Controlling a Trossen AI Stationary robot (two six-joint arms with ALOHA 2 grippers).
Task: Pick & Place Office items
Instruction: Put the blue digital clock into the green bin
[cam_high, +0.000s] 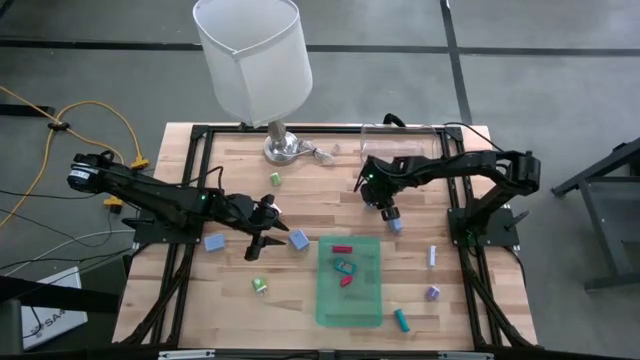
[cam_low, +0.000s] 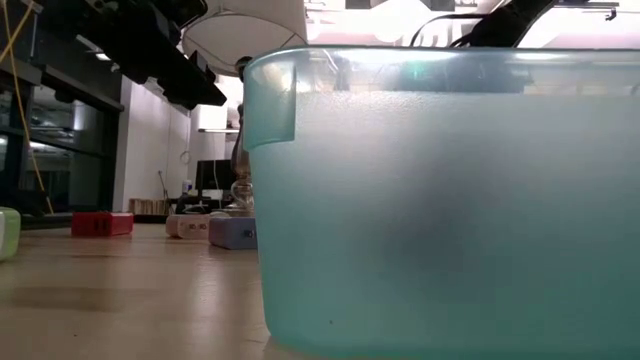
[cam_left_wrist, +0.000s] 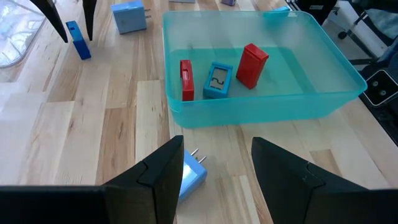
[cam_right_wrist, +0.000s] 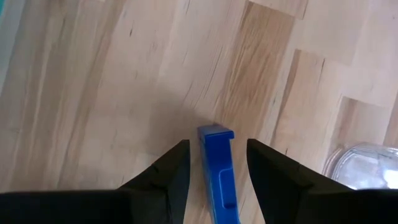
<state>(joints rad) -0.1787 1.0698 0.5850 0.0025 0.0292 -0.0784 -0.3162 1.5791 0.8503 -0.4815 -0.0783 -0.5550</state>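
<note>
My right gripper (cam_right_wrist: 217, 145) (cam_high: 391, 215) points down at the table right of the lamp base, open. One finger stands on each side of a small blue stick (cam_right_wrist: 219, 180) (cam_left_wrist: 78, 41) lying flat on the wood, with a gap showing on both sides. My left gripper (cam_left_wrist: 217, 163) (cam_high: 268, 227) hovers open above the table, left of the green tray (cam_high: 350, 305). A light blue plug block (cam_left_wrist: 193, 175) lies on the table under it. In the tray (cam_left_wrist: 323, 93) lie a red clip (cam_left_wrist: 186, 79), a blue piece (cam_left_wrist: 217, 79) and a red block (cam_left_wrist: 251, 65).
A lamp (cam_high: 255, 60) and a clear container (cam_high: 402, 138) stand at the far edge. Loose pieces lie about: light blue blocks (cam_high: 213, 242) (cam_high: 298, 239), green ones (cam_high: 275, 179) (cam_high: 259, 285), a white stick (cam_high: 432, 257), a purple piece (cam_high: 433, 293), a teal one (cam_high: 402, 320).
</note>
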